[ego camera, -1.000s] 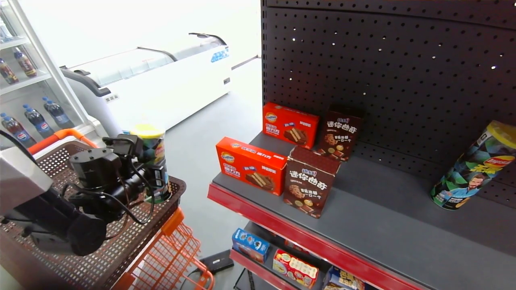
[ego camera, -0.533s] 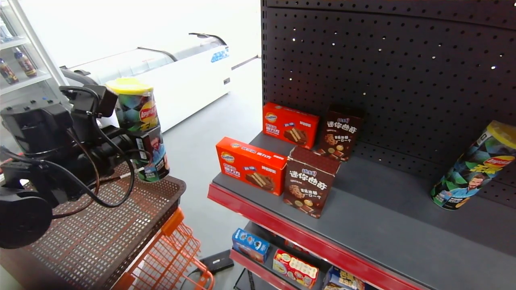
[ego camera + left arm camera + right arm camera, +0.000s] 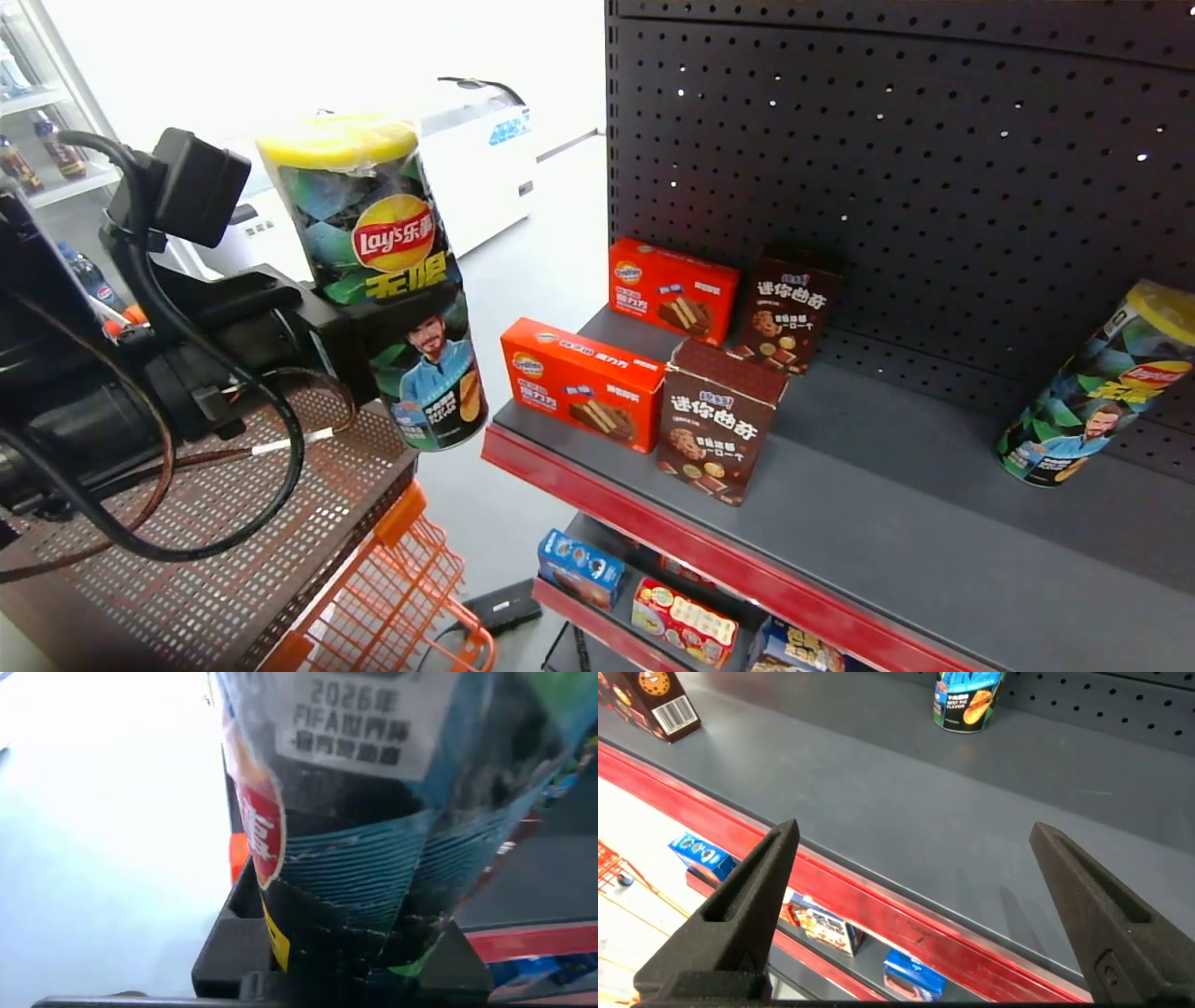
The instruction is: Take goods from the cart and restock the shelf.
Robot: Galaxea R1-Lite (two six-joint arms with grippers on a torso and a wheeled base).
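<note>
Now my left tool (image 3: 366,325) clamps the chip can (image 3: 378,233) at left-centre of frame, above the cart (image 3: 280,560) rim. My right tool (image 3: 913,831) gapes wide over the shelf (image 3: 934,532), which holds 4 boxes (image 3: 579,383) and 1 second can (image 3: 1092,392).

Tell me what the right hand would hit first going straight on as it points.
Probably the bare dark grey shelf board, just behind its red front edge; the open right hand aims there, though depth is unclear.

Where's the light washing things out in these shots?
Head view: blown out white behind the yellow-lidded chip canister, around the white chest freezer. Left wrist view: pale floor beside the canister glares. Right wrist view: dark grey shelf board evenly lit, no glare.
</note>
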